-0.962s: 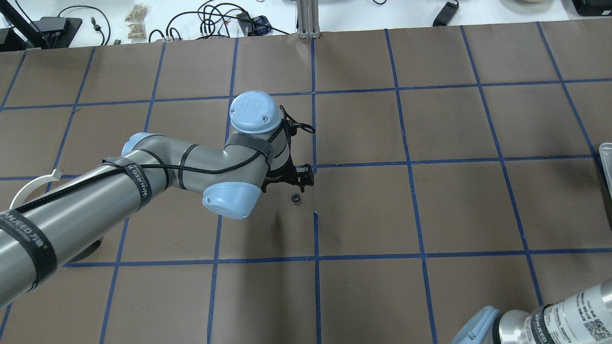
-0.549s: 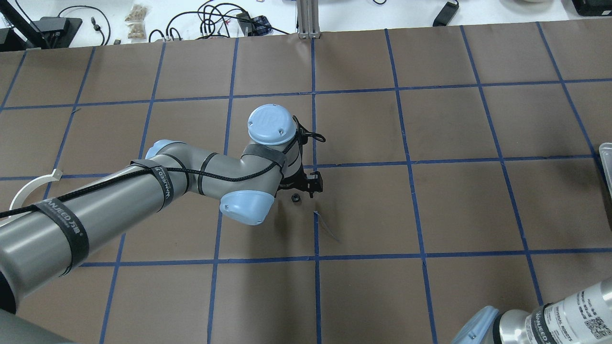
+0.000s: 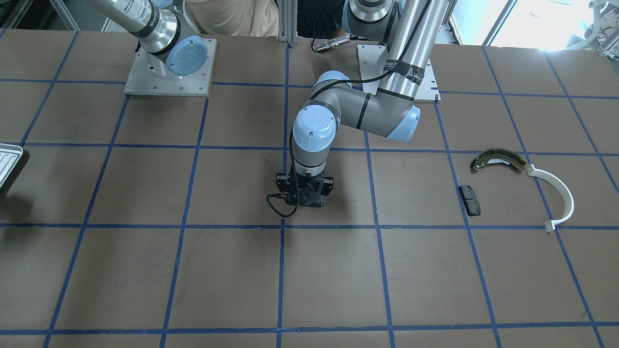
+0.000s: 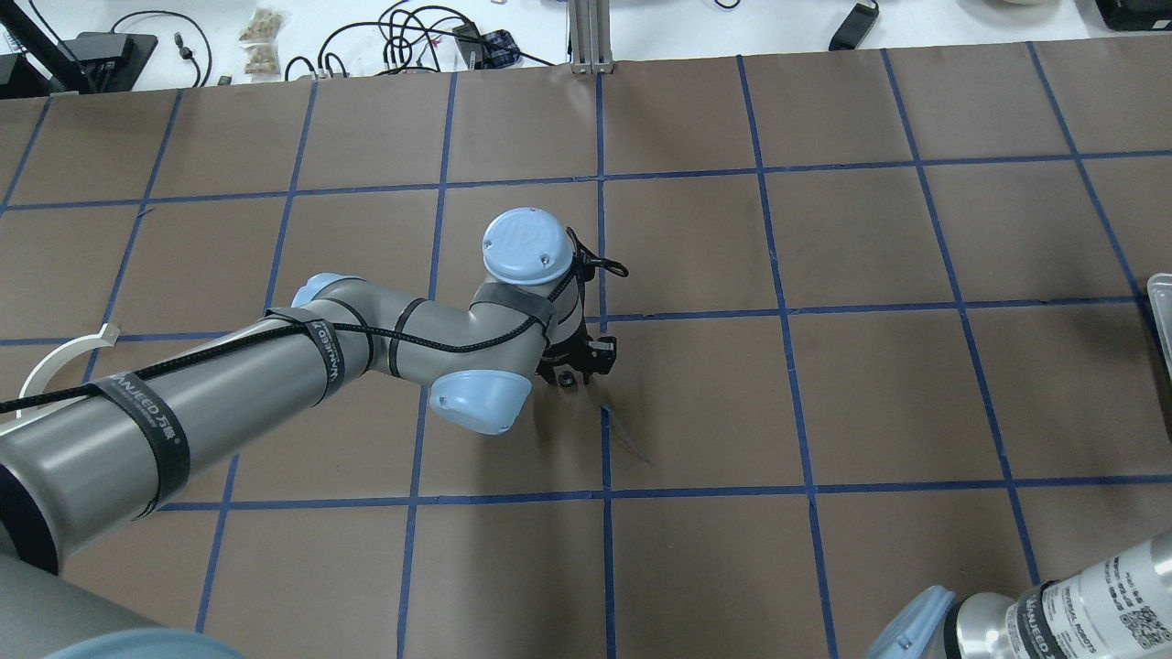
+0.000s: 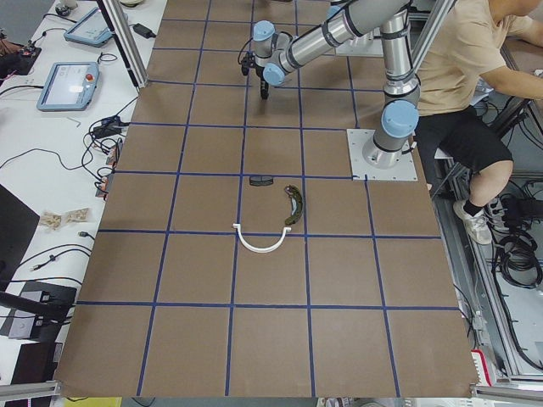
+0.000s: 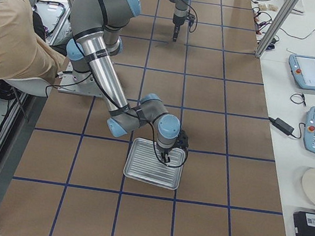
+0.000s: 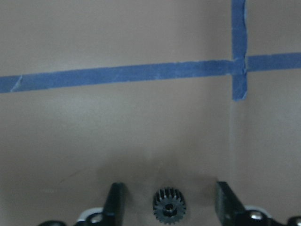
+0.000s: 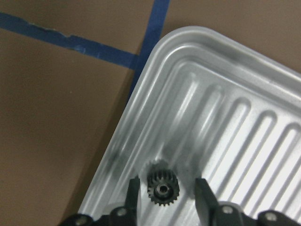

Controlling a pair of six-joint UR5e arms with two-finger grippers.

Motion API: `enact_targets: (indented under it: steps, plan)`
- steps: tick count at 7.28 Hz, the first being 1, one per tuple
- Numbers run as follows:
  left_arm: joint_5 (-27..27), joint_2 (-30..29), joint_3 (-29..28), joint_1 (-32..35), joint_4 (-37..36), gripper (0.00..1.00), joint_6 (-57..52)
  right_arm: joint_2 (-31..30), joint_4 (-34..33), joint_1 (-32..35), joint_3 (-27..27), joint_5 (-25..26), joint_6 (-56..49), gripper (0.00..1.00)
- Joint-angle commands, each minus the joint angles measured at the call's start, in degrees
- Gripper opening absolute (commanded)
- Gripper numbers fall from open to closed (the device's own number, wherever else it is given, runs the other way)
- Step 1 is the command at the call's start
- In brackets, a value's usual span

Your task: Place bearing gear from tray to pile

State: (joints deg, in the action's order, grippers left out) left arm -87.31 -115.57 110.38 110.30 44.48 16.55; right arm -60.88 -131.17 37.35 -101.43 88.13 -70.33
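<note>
A small black bearing gear (image 7: 169, 210) lies on the brown table at the centre. My left gripper (image 7: 170, 203) is open, low over it, with one finger on each side and wide gaps; the gear also shows in the overhead view (image 4: 567, 376). My right gripper (image 8: 164, 195) is open over the ribbed silver tray (image 8: 225, 117), its fingers close on either side of a second black gear (image 8: 162, 189) near the tray's corner, with narrow gaps. The pile lies apart: an olive brake shoe (image 3: 498, 158), a white arc (image 3: 561, 193) and a black pad (image 3: 470, 199).
The tray (image 6: 149, 173) sits at the table's right end, and its edge shows in the overhead view (image 4: 1161, 311). A person (image 5: 467, 76) sits behind the robot bases. Cables and tablets lie on the white bench past the table's far edge (image 4: 412, 37).
My left arm has moved its gripper toward the right and down onto the gear at the table's centre. The gear now sits between the fingers. The gear itself has not moved.
</note>
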Motion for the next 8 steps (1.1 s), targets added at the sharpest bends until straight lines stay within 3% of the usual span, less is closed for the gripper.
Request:
enact_targets:
  steps: [1, 2, 3, 5, 8]
  plan:
    - [1.70, 0.43, -0.34, -0.17, 0.25, 0.00, -0.29, -0.64, 0.13, 0.00, 0.09, -0.68, -0.33, 0.09]
    - [1.71, 1.31, -0.60, -0.52, 0.86, 0.00, -0.64, -0.82, 0.13, 0.44, 0.09, -0.42, -0.68, 0.00]
    - [1.79, 1.84, -0.78, -1.57, 1.65, 0.00, -0.90, -2.56, 0.21, 1.14, 0.00, -0.68, -0.43, 0.00]
    - [1.88, 2.98, -1.47, -7.09, 2.71, 0.00, -4.13, -9.66, 2.23, 9.18, -0.69, -0.50, 4.54, 0.00]
    - [0.92, 6.75, -12.25, -16.65, 23.47, 0.00, -15.54, -16.09, 8.38, 25.43, -2.53, 0.03, 23.05, 0.00]
